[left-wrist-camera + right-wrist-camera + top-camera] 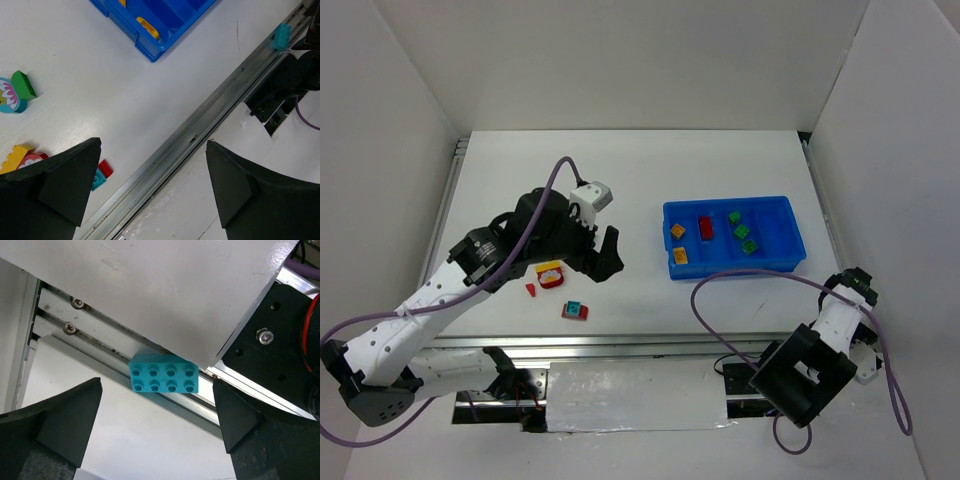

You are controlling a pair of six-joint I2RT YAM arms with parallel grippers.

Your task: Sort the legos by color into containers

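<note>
Nearest, at the table's front edge, the right gripper (156, 385) has its two black fingers spread wide and holds nothing. Between them, touched by neither, a teal plastic two-by-four studded brick (164, 380) lies studs-up on the grooved aluminium rail (85, 352) that borders the white table (720, 160). It sits off the working surface, so I judge it a stray that has yet to reach a compartment.

A little farther in, the left gripper (595, 255) hovers over the loose pieces, its jaws likewise fully apart and empty. That pose looks like a readiness to pick rather than to carry. Just beside it lie a yellow-and-red brick (550, 273), a small red piece (531, 289) and a teal-and-red brick (574, 311). The left wrist view also shows a green brick joined to a teal flower-printed piece (12, 92), set apart from the others.

Farthest is the shallow bright-blue plastic tray (730, 272), well to the right of the loose pile. Its compartments run side by side, one colour to each:
- Leftmost: two yellow bricks (677, 231).
- Next: one red brick (706, 227).
- Third: three green bricks (741, 232).
- Rightmost: nothing that I can see, so it is probably being kept for teal.

The sorting looks a bit over halfway done.
</note>
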